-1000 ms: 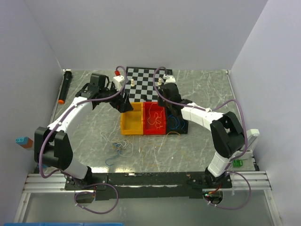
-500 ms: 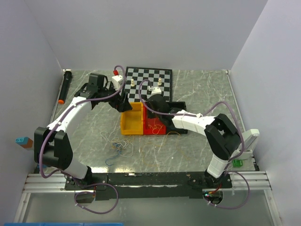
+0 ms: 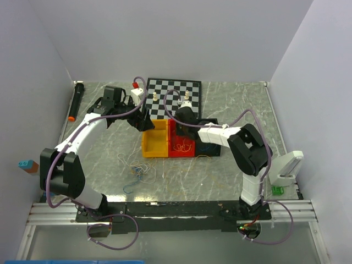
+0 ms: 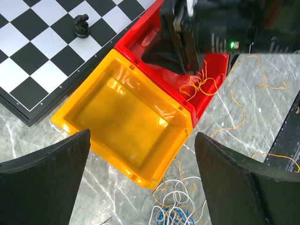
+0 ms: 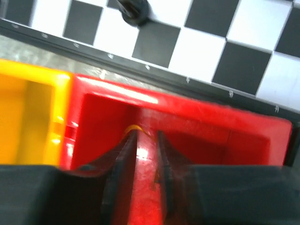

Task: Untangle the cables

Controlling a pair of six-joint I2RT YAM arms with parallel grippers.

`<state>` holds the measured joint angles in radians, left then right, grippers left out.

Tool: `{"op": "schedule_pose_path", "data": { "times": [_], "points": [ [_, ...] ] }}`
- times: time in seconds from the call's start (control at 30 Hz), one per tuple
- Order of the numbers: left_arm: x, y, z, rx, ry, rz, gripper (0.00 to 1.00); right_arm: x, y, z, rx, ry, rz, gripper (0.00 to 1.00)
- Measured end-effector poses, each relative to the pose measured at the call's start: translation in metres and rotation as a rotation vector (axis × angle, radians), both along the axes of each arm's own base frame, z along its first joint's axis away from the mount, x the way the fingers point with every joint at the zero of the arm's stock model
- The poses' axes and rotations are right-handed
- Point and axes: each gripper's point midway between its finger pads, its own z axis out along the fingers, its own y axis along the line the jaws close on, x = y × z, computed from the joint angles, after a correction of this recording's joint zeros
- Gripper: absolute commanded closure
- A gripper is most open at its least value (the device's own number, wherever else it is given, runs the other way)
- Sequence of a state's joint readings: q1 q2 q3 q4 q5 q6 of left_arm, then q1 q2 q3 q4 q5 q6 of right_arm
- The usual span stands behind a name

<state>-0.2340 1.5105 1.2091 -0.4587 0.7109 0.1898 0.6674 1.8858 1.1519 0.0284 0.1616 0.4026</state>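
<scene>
A loose tangle of blue, whitish and orange-yellow cables (image 3: 137, 169) lies on the marble table in front of the yellow bin (image 3: 153, 144); it also shows in the left wrist view (image 4: 180, 211). More orange-yellow cable (image 3: 183, 146) lies in the red bin (image 3: 190, 153) and over its near edge (image 4: 201, 84). My left gripper (image 3: 144, 119) hangs wide open and empty over the yellow bin (image 4: 126, 122). My right gripper (image 3: 181, 125) is down inside the red bin (image 5: 211, 136), jaws a narrow gap apart. An orange-yellow cable (image 5: 133, 127) curves across its fingertips (image 5: 126, 140).
A chessboard (image 3: 176, 96) with a few pieces lies behind the bins. A black bin (image 3: 213, 145) adjoins the red one on the right. A black marker (image 3: 76, 102) lies far left. A blue-orange block (image 3: 26, 165) and a white object (image 3: 289, 165) sit at the table sides.
My right gripper has swung left from the chessboard's near edge and come down into the red bin. My left arm has not moved.
</scene>
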Motion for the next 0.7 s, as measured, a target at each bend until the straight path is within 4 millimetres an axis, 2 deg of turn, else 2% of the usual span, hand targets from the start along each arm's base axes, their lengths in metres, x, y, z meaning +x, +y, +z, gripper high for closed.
{"op": "schedule_pose_path", "data": {
  "times": [0.03, 0.2, 0.37, 0.57, 0.7],
  "points": [
    [0.0, 0.0, 0.0, 0.0, 0.002, 0.0, 0.03, 0.002, 0.001, 0.003, 0.008, -0.004, 0.0, 0.56],
    [-0.002, 0.0, -0.001, -0.002, 0.008, -0.004, 0.03, 0.001, 0.008, 0.016, 0.042, -0.014, 0.033, 0.39],
    [-0.005, 0.0, -0.002, 0.0, 0.022, -0.006, 0.03, -0.006, 0.007, 0.043, 0.073, -0.053, 0.041, 0.21],
    [-0.007, 0.001, -0.004, 0.006, 0.036, -0.007, 0.03, -0.015, 0.007, 0.075, 0.104, -0.095, 0.055, 0.18],
    [-0.008, 0.001, -0.004, 0.006, 0.037, -0.007, 0.03, -0.027, 0.0, 0.091, 0.111, -0.116, 0.061, 0.22]
  ]
}}
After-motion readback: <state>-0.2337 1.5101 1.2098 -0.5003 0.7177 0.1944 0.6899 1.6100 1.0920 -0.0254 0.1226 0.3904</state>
